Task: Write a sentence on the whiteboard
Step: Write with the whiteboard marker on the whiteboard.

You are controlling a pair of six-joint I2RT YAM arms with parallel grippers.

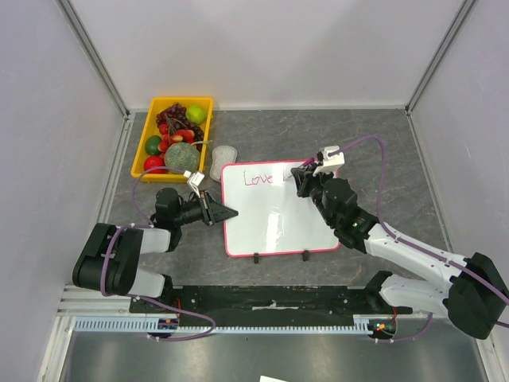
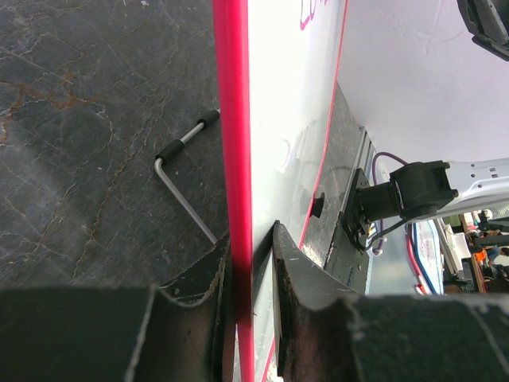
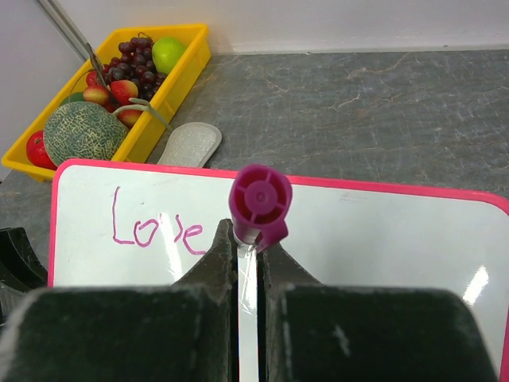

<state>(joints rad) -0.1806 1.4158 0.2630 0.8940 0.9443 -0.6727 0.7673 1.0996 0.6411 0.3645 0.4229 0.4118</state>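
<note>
The left end effector (image 1: 228, 213) clamps the left frame of the glossy white, pink-framed rectangular whiteboard (image 1: 278, 219), midway along the tabletop (image 1: 382, 143)'s near edge. The right end effector (image 1: 301, 179) pinches a magenta marker (image 3: 260, 205) beside the pink handwritten sentence (image 1: 258, 178), "Love".

Bright, even light; glare streaks the whiteboard (image 1: 274, 211).

The top view looks down from above and behind; both wrist views sit close, sharing the whiteboard (image 1: 274, 224).
</note>
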